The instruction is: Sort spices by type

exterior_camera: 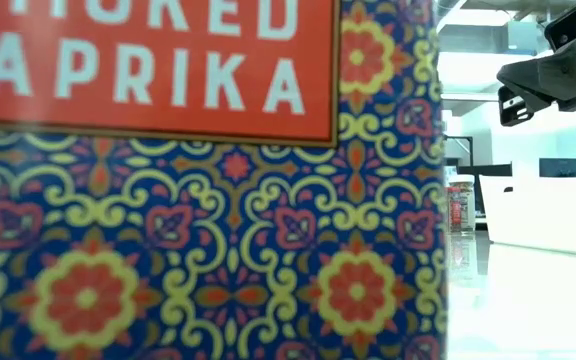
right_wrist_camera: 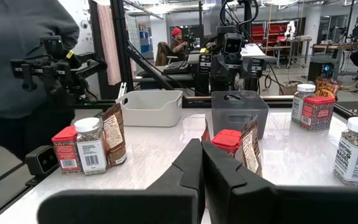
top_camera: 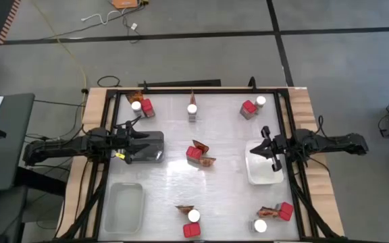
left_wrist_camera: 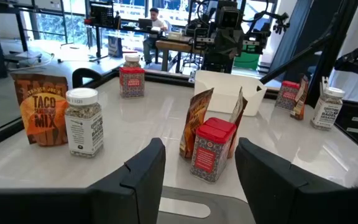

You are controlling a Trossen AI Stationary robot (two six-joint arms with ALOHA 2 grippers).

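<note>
Spices sit scattered in small clusters across my surface [top_camera: 228,142], 1 red box [top_camera: 194,153] at centre. My left claw [top_camera: 142,144] hangs half-open over the grey tray [top_camera: 155,154]; my right claw [top_camera: 267,145], shut and empty, over the white tray [top_camera: 262,174].

— Where does the high view sit?
— Straight above, looking down on the whole pale glossy table [top_camera: 228,142] with both arms.

— And the low one?
— At table-top height, so near a red-labelled, blue-patterned paprika box [exterior_camera: 198,200] that it fills most of the picture; only a strip of room shows beside it.

— The wrist cameras?
— Each looks level across the table from its own side, facing the other. Both catch the central red-lidded spice tin [left_wrist_camera: 211,149] [right_wrist_camera: 227,140], also seen from above [top_camera: 194,153].
</note>
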